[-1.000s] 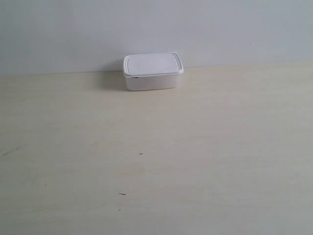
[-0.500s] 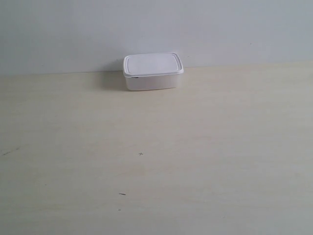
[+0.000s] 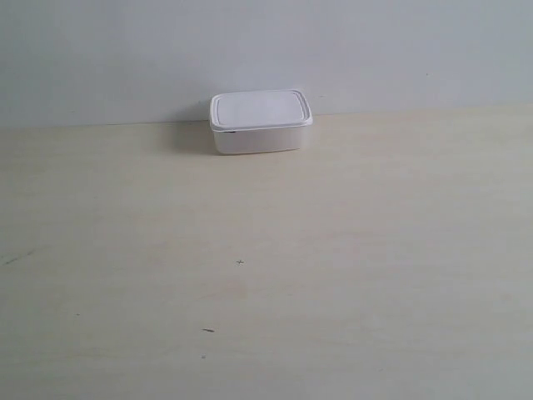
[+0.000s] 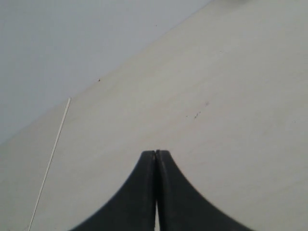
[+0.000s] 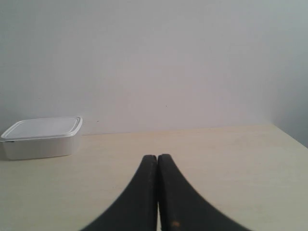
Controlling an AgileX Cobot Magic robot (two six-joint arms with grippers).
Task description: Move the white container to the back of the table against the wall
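Note:
The white container (image 3: 260, 122) stands with its lid on at the far edge of the table (image 3: 333, 250), right by the wall (image 3: 266, 50). The right wrist view also catches the white container (image 5: 42, 137), far off to one side of my right gripper (image 5: 157, 157), which is shut with nothing between its black fingers. My left gripper (image 4: 156, 153) is shut too and empty, hovering over bare tabletop; the container does not show in that view. Neither arm appears in the exterior view.
A few tiny dark specks (image 3: 240, 262) mark the beige tabletop. In the right wrist view the table's side edge (image 5: 288, 137) runs near the wall. A thin pale line (image 4: 50, 159) crosses the tabletop in the left wrist view.

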